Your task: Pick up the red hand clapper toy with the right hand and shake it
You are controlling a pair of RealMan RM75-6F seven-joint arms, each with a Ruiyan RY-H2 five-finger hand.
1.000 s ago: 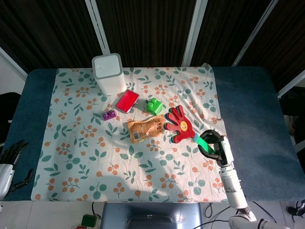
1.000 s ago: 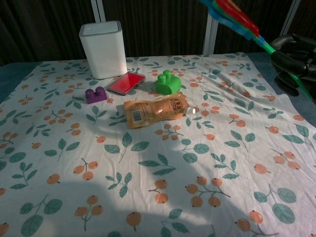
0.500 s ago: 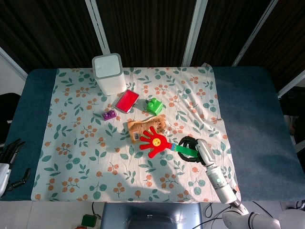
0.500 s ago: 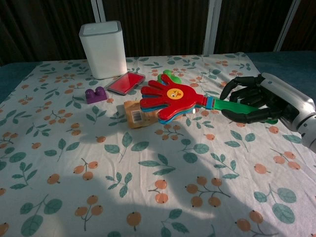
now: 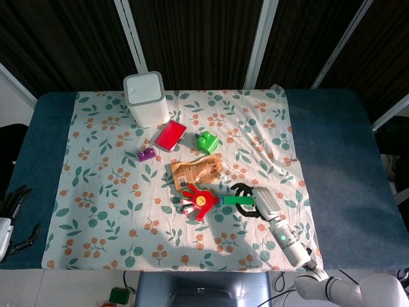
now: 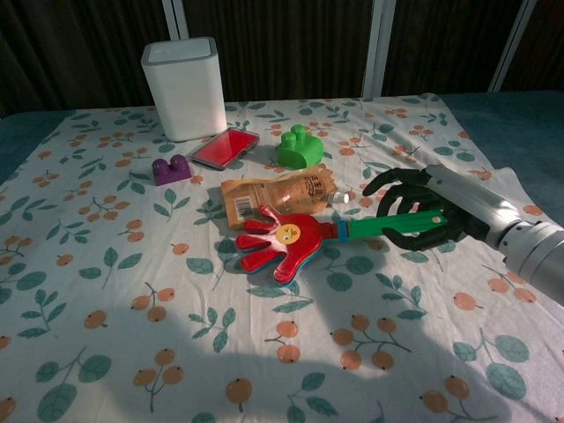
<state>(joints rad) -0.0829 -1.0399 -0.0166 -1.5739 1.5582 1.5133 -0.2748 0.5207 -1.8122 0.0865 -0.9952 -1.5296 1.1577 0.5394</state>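
Two hands in frame. Right hand (image 6: 414,214) is letting go of the green handle of the red hand clapper toy (image 6: 280,246), dark fingers (image 6: 393,181) opened around it; same hand in head view (image 5: 254,201) with clapper (image 5: 198,201) pointing toward the robot's left. Clapper's red palm with yellow face sits low over the floral tablecloth (image 6: 115,291), just in front of the orange snack pouch (image 6: 277,196); cannot tell if it touches the cloth. Left hand (image 5: 11,211) hangs at the near left edge of head view, off the cloth, above the blue table (image 5: 332,147), holds nothing, fingers apart. Behind the pouch: green toy block (image 6: 300,146), red flat case (image 6: 226,147) and small purple block (image 6: 171,168) to its left. Farthest, white upright container (image 6: 183,86) stands at the cloth's back edge. Dark slatted wall behind.
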